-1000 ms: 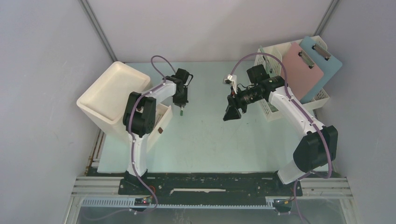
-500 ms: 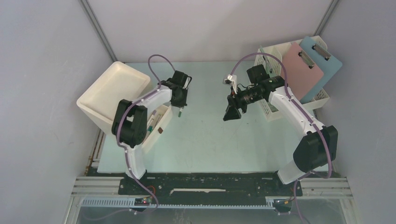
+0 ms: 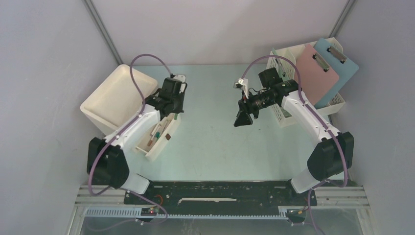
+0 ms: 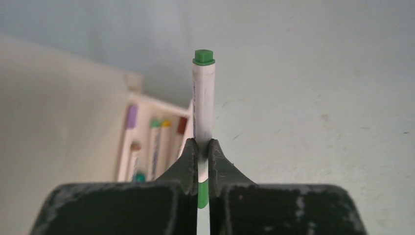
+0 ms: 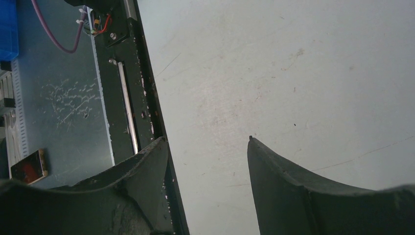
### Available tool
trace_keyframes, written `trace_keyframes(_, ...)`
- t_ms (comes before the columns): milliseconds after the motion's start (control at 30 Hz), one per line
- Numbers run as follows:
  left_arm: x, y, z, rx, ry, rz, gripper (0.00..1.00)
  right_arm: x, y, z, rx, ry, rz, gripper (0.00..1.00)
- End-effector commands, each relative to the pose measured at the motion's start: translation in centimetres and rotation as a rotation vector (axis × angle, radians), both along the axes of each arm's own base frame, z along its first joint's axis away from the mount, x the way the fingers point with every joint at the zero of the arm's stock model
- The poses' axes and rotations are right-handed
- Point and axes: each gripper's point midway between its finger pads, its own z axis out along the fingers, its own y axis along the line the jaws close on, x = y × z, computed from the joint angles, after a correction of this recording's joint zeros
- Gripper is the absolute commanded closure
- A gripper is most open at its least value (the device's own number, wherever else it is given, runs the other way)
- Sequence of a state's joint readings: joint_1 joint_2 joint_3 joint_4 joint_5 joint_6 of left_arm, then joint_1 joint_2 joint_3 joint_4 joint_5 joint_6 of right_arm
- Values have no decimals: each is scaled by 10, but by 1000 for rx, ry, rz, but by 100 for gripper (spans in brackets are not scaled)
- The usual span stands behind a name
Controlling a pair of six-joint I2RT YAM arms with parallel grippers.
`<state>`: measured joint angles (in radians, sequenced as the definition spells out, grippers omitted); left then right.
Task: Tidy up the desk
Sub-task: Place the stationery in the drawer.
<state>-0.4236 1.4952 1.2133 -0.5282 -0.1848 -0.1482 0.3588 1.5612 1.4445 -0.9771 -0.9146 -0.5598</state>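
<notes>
The desk is a pale mint-green top. My left gripper hangs over the far end of a small white tray at the desk's left. It is shut on a white marker with green ends, pinched low on the barrel between the fingertips. Several markers with coloured caps lie in the tray below it. My right gripper hovers over the middle right of the desk. Its jaws stand open with nothing between them.
A large white box-shaped bin stands at the left, right behind the tray. At the back right, a white perforated file rack holds a pink clipboard and a blue clipboard. A black rail runs along the desk's front edge.
My left arm has risen over the small tray, carrying the marker, and its jaws have closed tight. The right arm has not moved.
</notes>
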Motion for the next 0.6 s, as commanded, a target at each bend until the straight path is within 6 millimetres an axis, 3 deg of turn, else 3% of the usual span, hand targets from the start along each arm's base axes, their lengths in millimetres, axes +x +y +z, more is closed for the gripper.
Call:
trace_keyframes(0,-30,54,8,167,-34,148,100,-5,-2,11,14,-39,9,32)
trace_keyframes(267,-63,99,-18,332,26,288,100,-5,-2,12,16,-45,5,32)
trace_keyframes(300,-64,104,-21,360,41,300,96,-5,-3,13,16,-46,3,32)
trace_keyframes(433,-66,120,-23,467,70,377,58,-5,-3,13,16,-50,2,32)
trace_keyframes(567,-66,117,-23,449,84,378,48,-5,-2,13,17,-49,3,31)
